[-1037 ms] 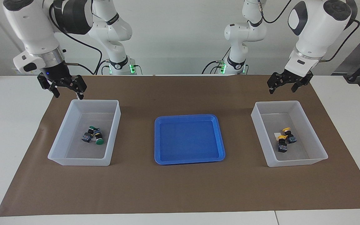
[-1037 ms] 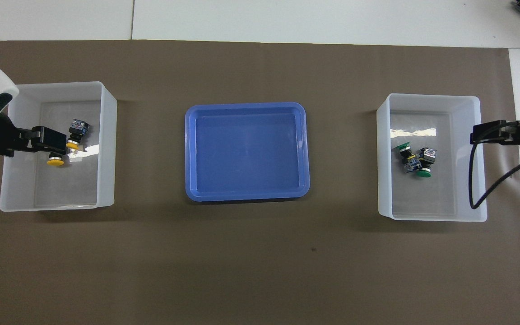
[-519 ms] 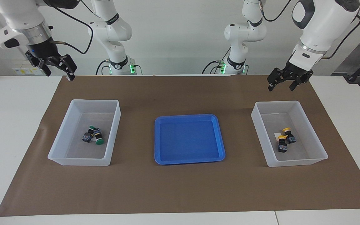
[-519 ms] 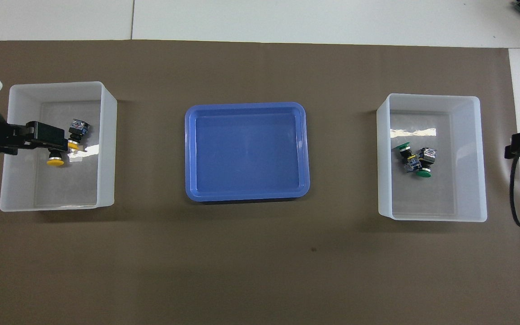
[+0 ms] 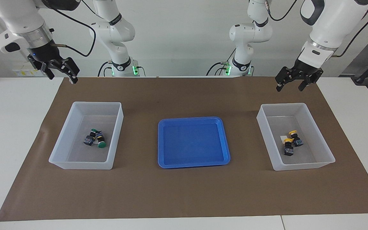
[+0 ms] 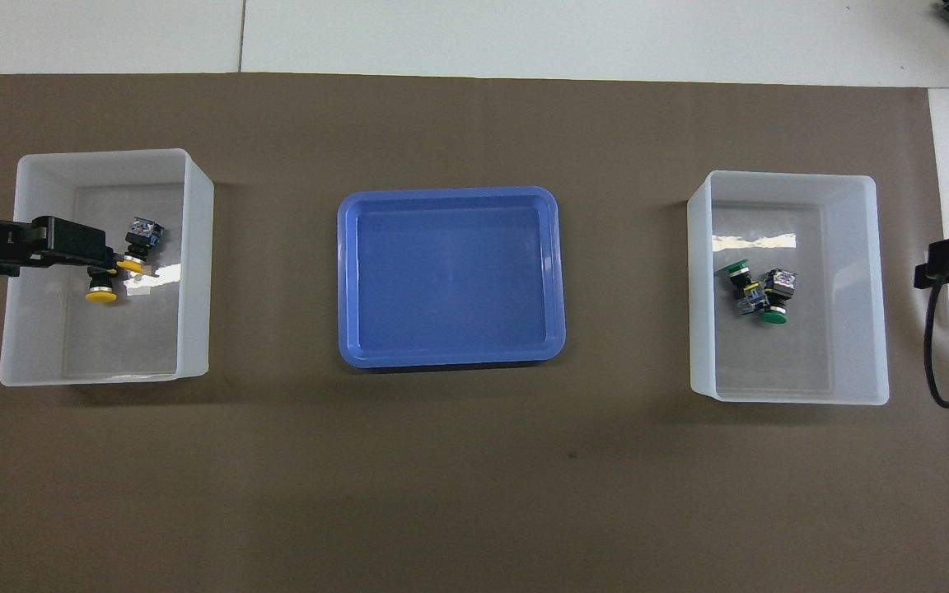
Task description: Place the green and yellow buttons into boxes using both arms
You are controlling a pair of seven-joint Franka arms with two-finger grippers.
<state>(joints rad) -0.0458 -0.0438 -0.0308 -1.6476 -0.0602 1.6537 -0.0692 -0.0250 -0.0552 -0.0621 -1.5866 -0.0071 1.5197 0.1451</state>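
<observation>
Two green buttons (image 5: 95, 138) (image 6: 759, 292) lie together in the box (image 5: 81, 165) (image 6: 701, 288) toward the right arm's end. Two yellow buttons (image 5: 291, 142) (image 6: 101, 295) lie in the other box (image 5: 302, 166) (image 6: 194, 263) toward the left arm's end. My left gripper (image 5: 288, 88) (image 6: 100, 251) hangs open and empty, high over the edge of the yellow buttons' box, touching nothing. My right gripper (image 5: 62, 77) (image 6: 936, 272) is raised open and empty by the mat's edge, off to the side of the green buttons' box.
A shallow blue tray (image 5: 190, 119) (image 6: 450, 193) with nothing in it sits between the two boxes, mid-mat. A brown mat (image 5: 184, 191) covers the white table. The right arm's black cable (image 6: 932, 362) hangs by the green buttons' box.
Both grippers have risen away from the boxes' rims. The right one climbed more and swung outward toward its end of the table. The buttons have not moved.
</observation>
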